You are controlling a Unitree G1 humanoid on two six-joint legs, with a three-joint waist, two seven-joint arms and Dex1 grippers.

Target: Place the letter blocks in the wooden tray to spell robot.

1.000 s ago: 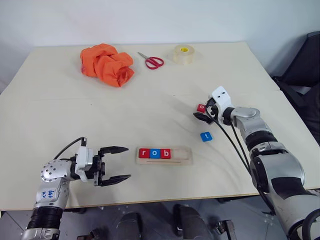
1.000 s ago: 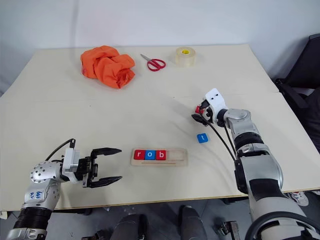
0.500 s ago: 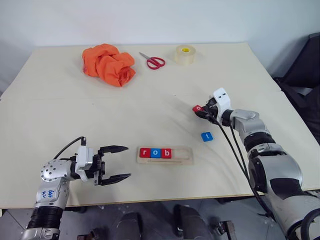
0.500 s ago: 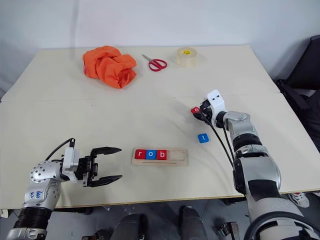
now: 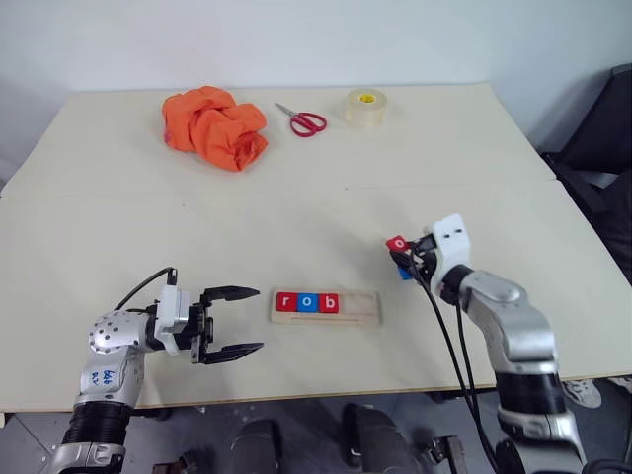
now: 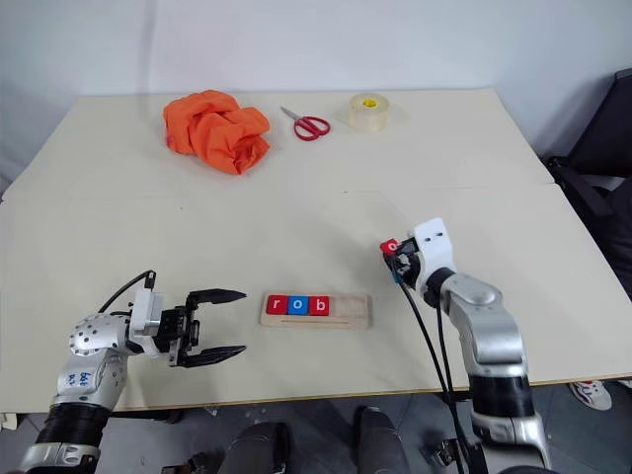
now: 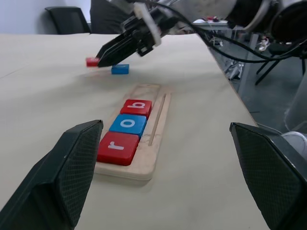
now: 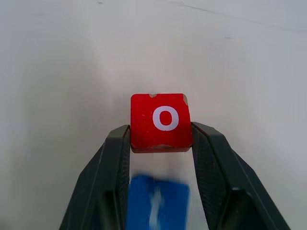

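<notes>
— What was on the pale bench (image 5: 118, 227) under the grey wall?

— Near its front edge lay the wooden tray (image 5: 325, 307), long axis running along that edge, with the r block (image 5: 285, 302), blue o block (image 5: 307, 302) and b block (image 5: 328, 303) filling its left end. The two slots at its right end stood bare.

— And the right gripper (image 5: 403, 253)?

— Clamped on the red o block (image 8: 161, 122), held off the bench, the blue t block (image 7: 120, 69) lying just under it. The tray lay to that gripper's left and nearer the front edge.

— The left gripper (image 5: 233, 320)?

— Fingers apart, empty, just beside the tray's left end. By my judgement, the right arm was nearer the bare slots.
</notes>
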